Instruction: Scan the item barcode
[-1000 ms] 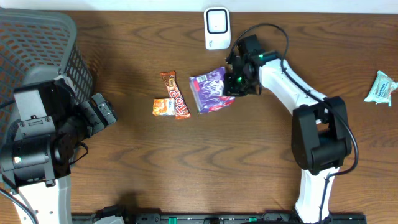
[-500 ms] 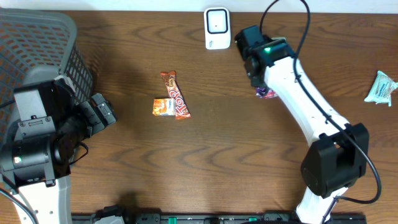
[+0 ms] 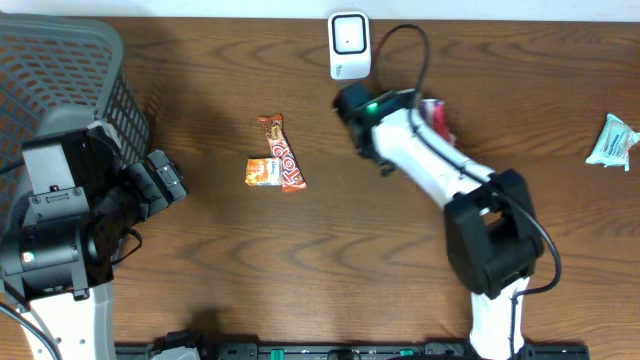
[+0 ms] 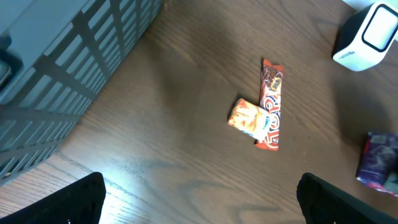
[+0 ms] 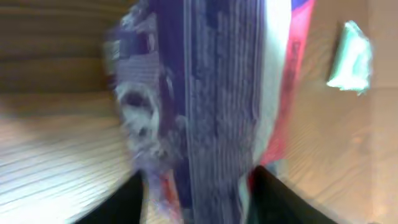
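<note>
1. The purple packet (image 3: 436, 118) was at the tip of the right arm. It sat to the right of the white scanner (image 3: 349, 45) and a little lower in the overhead view, partly hidden by the arm.
2. The right gripper (image 5: 205, 199) had a dark finger on either side of the packet, which filled the wrist view edge-on. The picture was too blurred to tell whether the fingers pressed on it or stood free.
3. Whether the packet rested on the table (image 3: 330, 260) or hung above it could not be told.
4. The left gripper (image 4: 202, 202) was spread wide and held nothing, beside the grey basket (image 3: 60, 70).
5. A red-and-orange bar (image 3: 284, 152) lay mid-table, touching a small orange packet (image 3: 262, 172) — both well apart from the purple packet.
6. A green-white packet (image 3: 617, 140) lay near the table's right edge.
</note>
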### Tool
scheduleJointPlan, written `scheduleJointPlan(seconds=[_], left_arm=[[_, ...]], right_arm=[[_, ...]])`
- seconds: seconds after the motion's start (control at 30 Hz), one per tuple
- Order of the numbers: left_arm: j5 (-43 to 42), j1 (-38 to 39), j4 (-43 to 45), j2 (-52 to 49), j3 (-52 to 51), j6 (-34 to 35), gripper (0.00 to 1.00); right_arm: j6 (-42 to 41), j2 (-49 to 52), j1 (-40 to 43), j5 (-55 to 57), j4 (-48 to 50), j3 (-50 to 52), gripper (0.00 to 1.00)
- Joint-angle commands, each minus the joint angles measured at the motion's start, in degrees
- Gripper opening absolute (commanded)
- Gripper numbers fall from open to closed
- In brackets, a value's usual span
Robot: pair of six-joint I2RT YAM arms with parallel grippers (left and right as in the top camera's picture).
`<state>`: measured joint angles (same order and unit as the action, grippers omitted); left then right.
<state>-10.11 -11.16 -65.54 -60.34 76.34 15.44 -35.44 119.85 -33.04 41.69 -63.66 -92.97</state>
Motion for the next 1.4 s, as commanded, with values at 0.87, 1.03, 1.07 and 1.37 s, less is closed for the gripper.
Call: scheduleJointPlan(seconds=[0.87,1.03,1.07,1.37], left_arm=[[0.33,-0.17,-0.02,0.00,0.55,0.28,0.98],[0.33,-0.17,-0.02,0.00,0.55,0.28,0.98],[0.31,-0.17,-0.02,0.00,0.55,0.26,0.98],[0.33,-0.17,-0.02,0.00,0.55,0.26,0.98]], right_arm=[[26.23,0.07,23.10,-63.84,-7.96,-12.92,0.99],[29.46,0.07,29.33,-82.71,7.19,0.68,0.99],[29.53,0.07,29.88,-85.40,9.84,2.69,0.98],[25.46,0.07,29.97,-91.73,31.91,20.15,0.49]])
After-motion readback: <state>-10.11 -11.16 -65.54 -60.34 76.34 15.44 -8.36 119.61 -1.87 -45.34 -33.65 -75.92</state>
